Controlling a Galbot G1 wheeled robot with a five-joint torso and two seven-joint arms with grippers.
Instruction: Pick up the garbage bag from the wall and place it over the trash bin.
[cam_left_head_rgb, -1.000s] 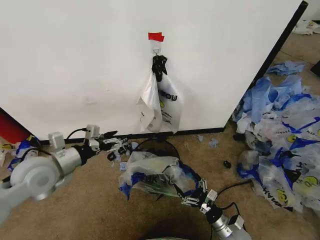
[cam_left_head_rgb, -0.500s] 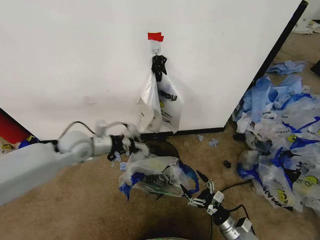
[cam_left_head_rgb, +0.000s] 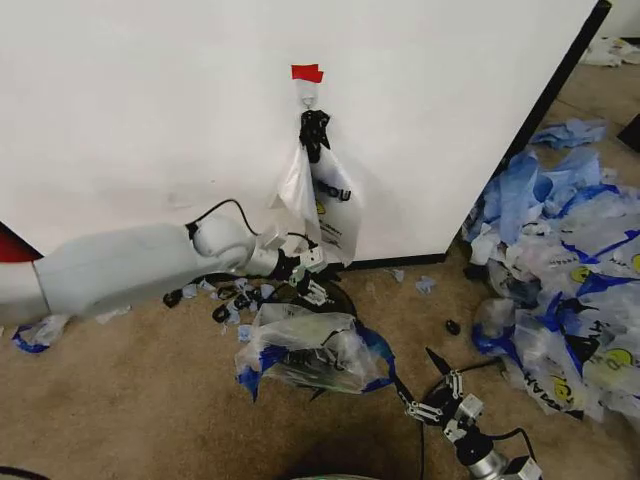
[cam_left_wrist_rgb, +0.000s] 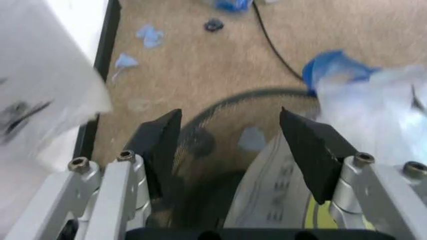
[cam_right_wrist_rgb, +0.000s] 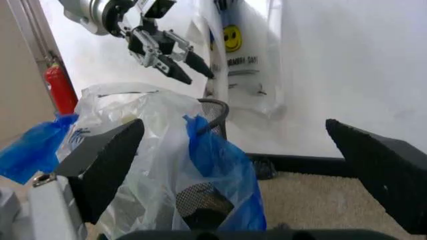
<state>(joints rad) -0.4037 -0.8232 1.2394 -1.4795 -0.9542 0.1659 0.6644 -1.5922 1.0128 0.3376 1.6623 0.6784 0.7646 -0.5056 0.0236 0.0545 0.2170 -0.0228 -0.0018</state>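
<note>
A bag (cam_left_head_rgb: 325, 205) hangs from a small hook under a red tape patch (cam_left_head_rgb: 308, 72) on the wall (cam_left_head_rgb: 150, 110), its dark knotted handles at the hook and its body with the yellow smiley resting flat against the panel. Below it on the carpet (cam_left_head_rgb: 150, 400) stands the bin (cam_left_head_rgb: 330, 300), its black mesh rim just beside the wall's base strip. A second bag (cam_left_head_rgb: 310, 350) with blue trim is draped over the bin's near side, slumping toward the floor.

The left pincer (cam_left_head_rgb: 310, 275) reaches in from the left and hovers above the bin's rim, just below the hanging bag; its fingers (cam_left_wrist_rgb: 163, 145) are partly open with nothing between them, and the bin's opening shows through the gap in the left wrist view. The right pincer (cam_left_head_rgb: 437, 385) is held well above the floor, to the right of the bin, spread wide and also empty. A heap of bags (cam_left_head_rgb: 560, 270) lies on the carpet at the right.
</note>
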